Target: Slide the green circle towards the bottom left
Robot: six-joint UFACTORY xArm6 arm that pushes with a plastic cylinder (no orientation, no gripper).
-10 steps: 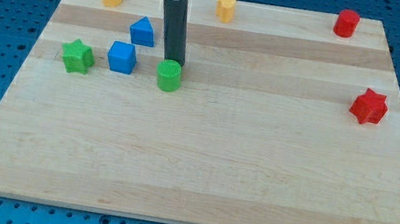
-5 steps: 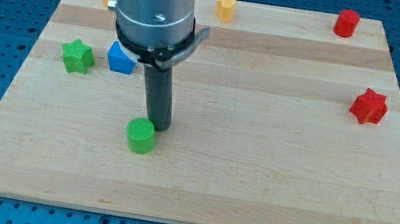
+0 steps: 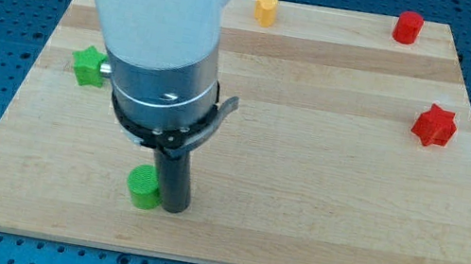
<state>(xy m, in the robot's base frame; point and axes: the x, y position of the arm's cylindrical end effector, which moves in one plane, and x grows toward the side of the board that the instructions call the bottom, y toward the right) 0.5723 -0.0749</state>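
The green circle [image 3: 143, 186] is a small green cylinder near the bottom left of the wooden board [image 3: 330, 196]. My tip [image 3: 173, 208] is down on the board just to the circle's right, touching or almost touching its side. The arm's big white and grey body fills the upper left of the view and hides the blocks behind it.
A green star [image 3: 86, 65] lies at the left, partly behind the arm. A yellow block [image 3: 266, 9] and a red cylinder [image 3: 408, 27] sit along the top edge. A red star [image 3: 434, 125] is at the right.
My tip and the green circle have both moved down and slightly left across the board, from the upper middle towards the bottom edge. The arm now covers the blue blocks and one yellow block.
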